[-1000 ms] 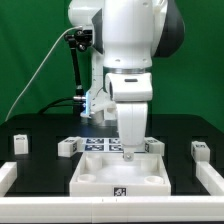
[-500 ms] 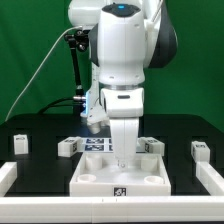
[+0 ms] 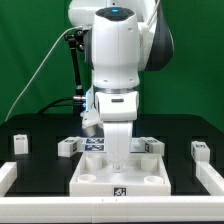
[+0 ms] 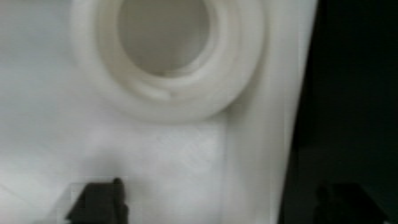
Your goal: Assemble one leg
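Gripper (image 4: 222, 203) unclenched, empty, above tray (image 3: 90, 181). Leg (image 3: 68, 146) looks light, rigid, slick; pinch flat sides mid-body.

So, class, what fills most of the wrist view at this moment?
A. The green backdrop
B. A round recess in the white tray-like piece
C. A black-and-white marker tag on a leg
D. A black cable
B: the wrist view looks closely onto a pale round recess sunk in the white tray-like piece; there is no tag, green or cable in it.
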Robot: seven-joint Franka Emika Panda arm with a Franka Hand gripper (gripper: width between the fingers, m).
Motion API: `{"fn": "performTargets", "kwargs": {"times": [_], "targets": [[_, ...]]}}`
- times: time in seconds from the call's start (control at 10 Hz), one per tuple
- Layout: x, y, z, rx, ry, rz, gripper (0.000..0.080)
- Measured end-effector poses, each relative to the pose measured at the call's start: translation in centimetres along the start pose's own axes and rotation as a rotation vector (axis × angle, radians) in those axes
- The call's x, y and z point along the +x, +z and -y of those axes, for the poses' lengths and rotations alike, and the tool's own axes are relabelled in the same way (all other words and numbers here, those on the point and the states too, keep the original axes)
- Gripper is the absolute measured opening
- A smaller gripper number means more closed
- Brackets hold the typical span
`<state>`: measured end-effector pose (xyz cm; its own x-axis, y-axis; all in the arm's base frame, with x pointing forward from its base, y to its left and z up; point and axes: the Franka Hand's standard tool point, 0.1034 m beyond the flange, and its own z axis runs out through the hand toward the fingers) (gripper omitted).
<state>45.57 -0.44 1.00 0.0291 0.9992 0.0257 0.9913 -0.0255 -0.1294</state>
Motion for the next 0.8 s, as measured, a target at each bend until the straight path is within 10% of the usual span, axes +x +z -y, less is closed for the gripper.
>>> {"fn": "performTargets", "kwargs": {"times": [0.1, 0.3, 0.8], "targets": [[0.0, 0.0, 0.0, 0.0, 0.0, 0.0, 0.0428], [-0.01, 0.0, 0.01, 0.0, 0.001, 0.0, 0.007], [-0.03, -0.2, -0.34, -0.016, 0.002, -0.001, 0.007]]}}
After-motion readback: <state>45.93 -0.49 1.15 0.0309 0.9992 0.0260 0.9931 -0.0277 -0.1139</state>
